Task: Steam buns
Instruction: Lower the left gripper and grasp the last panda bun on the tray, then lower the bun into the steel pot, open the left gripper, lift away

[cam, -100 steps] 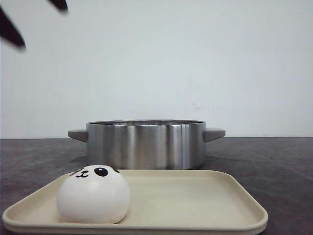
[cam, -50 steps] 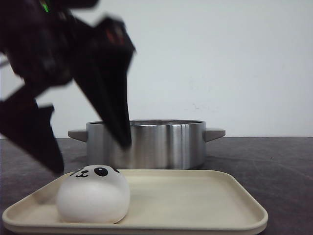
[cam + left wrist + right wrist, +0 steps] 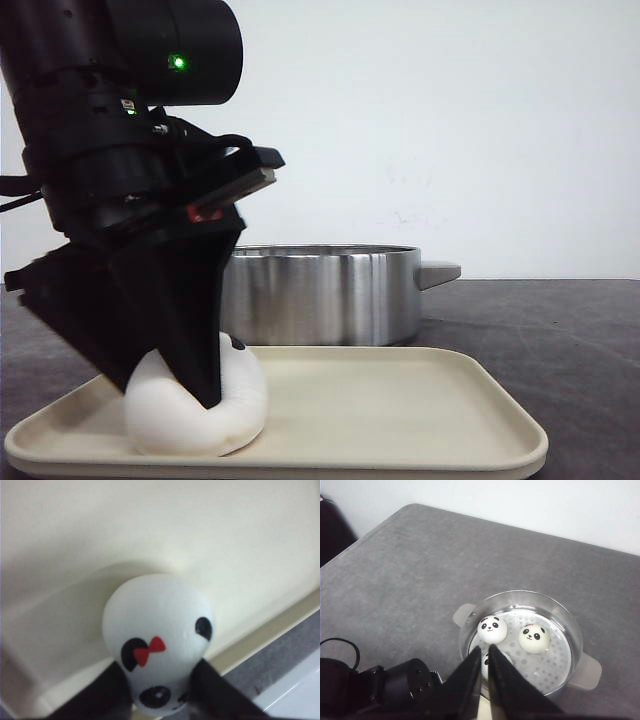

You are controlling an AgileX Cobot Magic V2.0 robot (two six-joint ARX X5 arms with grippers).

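One white panda-faced bun (image 3: 240,405) (image 3: 157,615) with a red bow sits on the left part of the cream tray (image 3: 400,395) (image 3: 200,540). My left gripper (image 3: 168,392) (image 3: 160,662) has come down over it, its black fingers (image 3: 112,690) pressed against both sides, so it is shut on the bun, which looks pinched. In the right wrist view, three more buns lie in the steel pot (image 3: 570,625): one (image 3: 492,629), another (image 3: 534,638), and a third (image 3: 502,657) partly hidden. My right gripper (image 3: 485,649) hangs high above the pot, slightly open and empty.
The steel pot (image 3: 330,295) with side handles stands just behind the tray on the dark grey table (image 3: 560,330) (image 3: 410,575). The left arm's black body (image 3: 120,150) (image 3: 395,690) fills the left of the front view and hides the pot's left handle.
The left arm swept down from the upper left with its fingers spread. They now sit closed around the bun on the tray. The bun is still on the tray.
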